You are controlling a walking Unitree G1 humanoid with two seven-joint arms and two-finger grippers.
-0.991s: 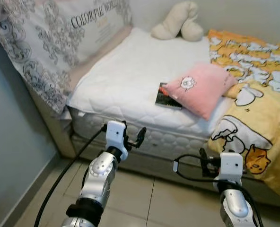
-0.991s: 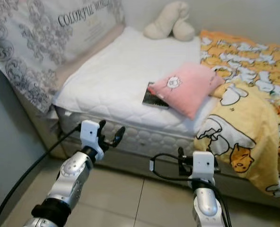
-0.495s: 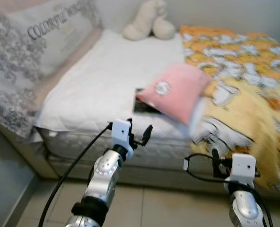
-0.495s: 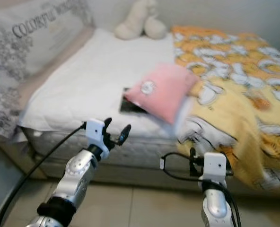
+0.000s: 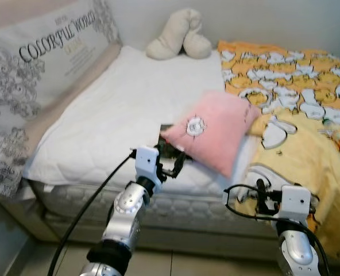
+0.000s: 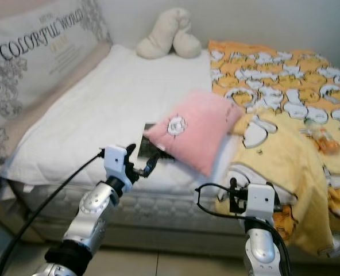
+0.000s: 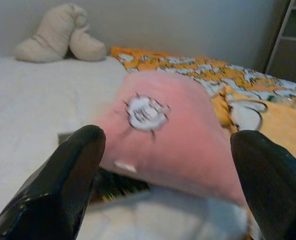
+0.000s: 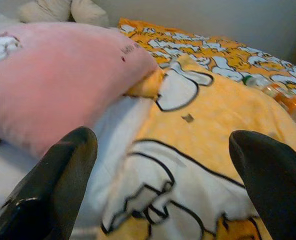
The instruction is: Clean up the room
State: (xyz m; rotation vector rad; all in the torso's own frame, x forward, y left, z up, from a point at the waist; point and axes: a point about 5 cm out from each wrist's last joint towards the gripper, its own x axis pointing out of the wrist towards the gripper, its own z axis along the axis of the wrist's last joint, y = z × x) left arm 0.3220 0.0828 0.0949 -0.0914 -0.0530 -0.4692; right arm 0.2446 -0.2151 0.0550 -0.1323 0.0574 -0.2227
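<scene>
A pink pillow (image 5: pixel 213 129) with a small white patch lies near the white mattress's (image 5: pixel 101 121) front edge. It partly covers a dark book (image 5: pixel 165 148). A rumpled yellow cartoon blanket (image 5: pixel 299 109) spreads over the bed's right side and hangs over the front. My left gripper (image 5: pixel 174 165) is held up open in front of the mattress edge, level with the book and short of the pillow (image 7: pixel 158 120). My right gripper (image 5: pixel 257 194) is open, low by the hanging blanket (image 8: pixel 203 130).
A cream plush toy (image 5: pixel 178 41) rests at the bed's far end by the wall. A large patterned pillow (image 5: pixel 38 69) leans along the left side. An orange bottle (image 6: pixel 319 138) lies on the blanket at the right. Tiled floor (image 5: pixel 176 264) runs below the bed.
The whole picture has shifted: the camera has come closer to the bed and the pillow now sits nearer the centre. Both arms stay raised with fingers open.
</scene>
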